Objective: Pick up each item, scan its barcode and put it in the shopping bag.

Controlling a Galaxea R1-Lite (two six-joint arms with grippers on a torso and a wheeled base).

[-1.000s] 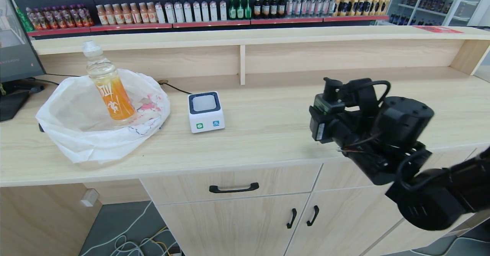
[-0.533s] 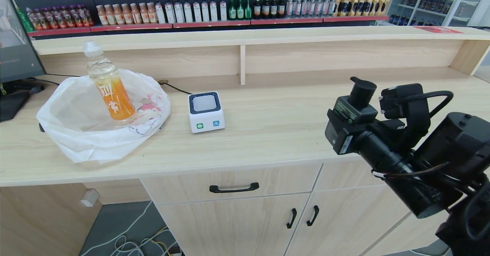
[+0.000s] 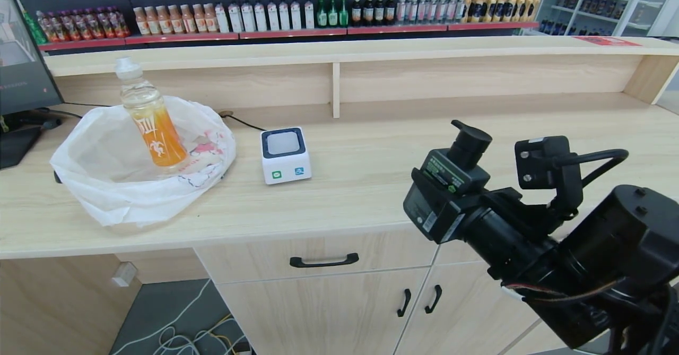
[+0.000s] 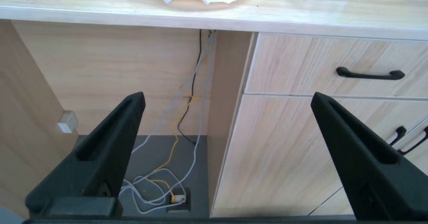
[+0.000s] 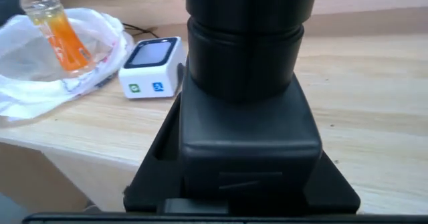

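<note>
Right claw [image 5: 244, 177] clamps the black pump bottle [image 5: 241, 57] right of the payment box [image 3: 285, 155], left claw [image 4: 227, 157] wide; I'd steer clear of the counter [image 3: 371, 185] edge.

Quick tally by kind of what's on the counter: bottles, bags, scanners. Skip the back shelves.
bottle: 1, standing in the bag
shopping bag: 1
scanner: 1
Total: 3
</note>
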